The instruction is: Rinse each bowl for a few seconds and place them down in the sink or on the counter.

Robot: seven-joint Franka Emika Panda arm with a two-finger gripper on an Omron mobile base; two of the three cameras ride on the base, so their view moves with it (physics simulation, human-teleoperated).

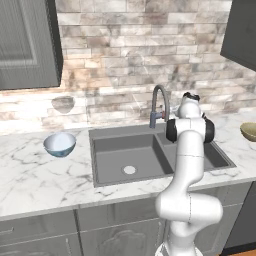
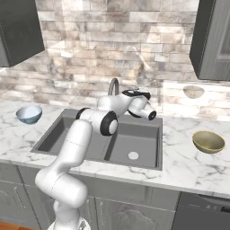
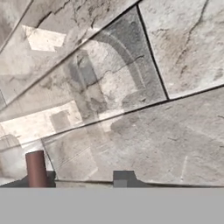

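Hovering near the faucet [image 1: 159, 102], my gripper [image 2: 152, 115] holds nothing visible, spread unclear; pale blue bowl [image 1: 59, 144] and olive-tan bowl [image 2: 208, 142] sit unrinsed on the counter [image 1: 40, 175].

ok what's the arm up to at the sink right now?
The white arm's gripper hangs above the dark grey double-basin sink, beside the arched grey faucet, holding nothing; whether its jaws are open is unclear. The glossy pale blue bowl sits on the white marble counter left of the sink, the olive-tan bowl on the counter to the right. Neither bowl is in the sink yet.
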